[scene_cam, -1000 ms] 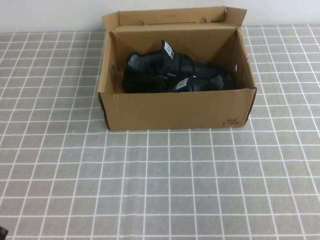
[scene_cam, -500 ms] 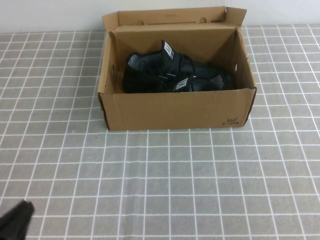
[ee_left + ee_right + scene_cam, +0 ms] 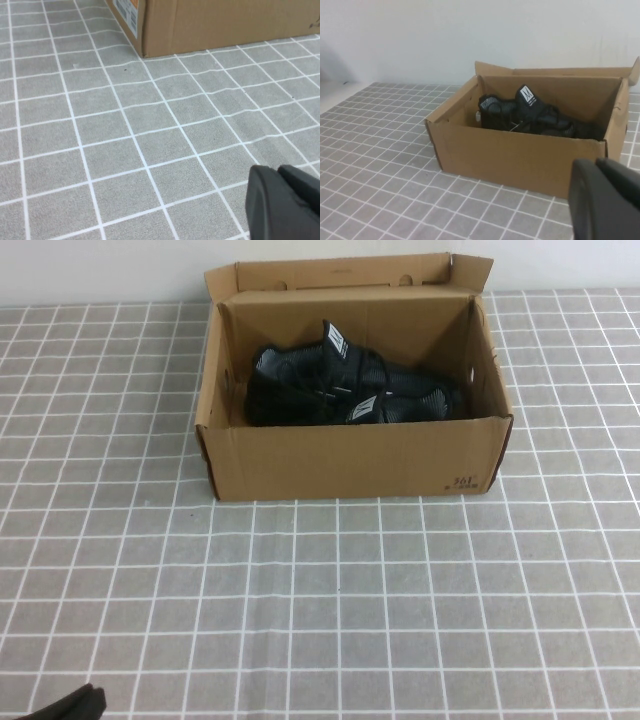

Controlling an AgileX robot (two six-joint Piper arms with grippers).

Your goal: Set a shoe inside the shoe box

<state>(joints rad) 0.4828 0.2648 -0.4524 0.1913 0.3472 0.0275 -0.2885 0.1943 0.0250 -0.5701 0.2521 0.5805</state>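
Observation:
The brown cardboard shoe box (image 3: 350, 460) stands at the table's far middle with its flaps up. Inside it lies the shoe (image 3: 400, 405), a black sneaker with a white tongue label, against the box's front wall. A matching black sneaker (image 3: 300, 370) with an upright striped tab lies behind it. From the right wrist view both sneakers (image 3: 540, 120) show over the box (image 3: 520, 155) wall. My left gripper (image 3: 75, 705) is shut and empty at the near left edge, hovering over bare cloth (image 3: 277, 172). My right gripper (image 3: 596, 165) is shut and empty, well in front of the box.
A grey cloth with a white grid (image 3: 350, 600) covers the table. A white wall (image 3: 470, 35) rises behind the box. The box's near corner (image 3: 145, 45) with a side label shows in the left wrist view.
The left gripper's dark tip came up into the bottom left corner of the high view, then slid right and lower. The box and sneakers have not moved.

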